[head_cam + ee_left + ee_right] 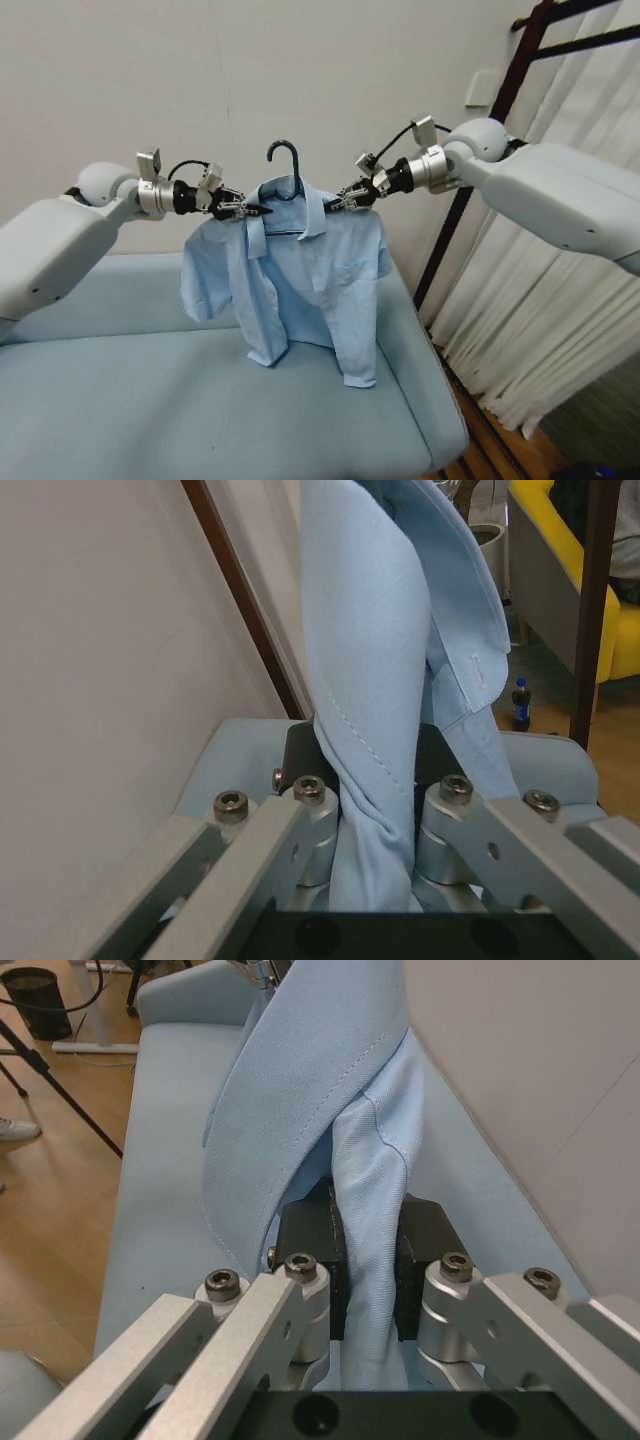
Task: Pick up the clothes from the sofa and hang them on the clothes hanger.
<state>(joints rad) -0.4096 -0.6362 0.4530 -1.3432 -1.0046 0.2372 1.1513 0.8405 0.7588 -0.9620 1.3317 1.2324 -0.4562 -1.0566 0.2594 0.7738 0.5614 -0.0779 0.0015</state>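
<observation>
A light blue short-sleeved shirt (300, 280) hangs in the air above the sofa, on a dark hanger whose hook (286, 160) sticks up over the collar. My left gripper (243, 211) is shut on the shirt's shoulder on one side, my right gripper (340, 201) on the other. In the left wrist view the blue cloth (370, 730) is pinched between the dark pads (300, 755). The right wrist view shows the same: the shirt (365, 1220) is clamped between the pads (310, 1250).
The pale blue sofa (150, 400) spreads below the shirt. A dark wooden rack post (470, 170) and white curtains (570, 330) stand at the right. The white wall (250, 80) is close behind. A yellow chair (570, 570) and a bottle (520, 705) sit farther off.
</observation>
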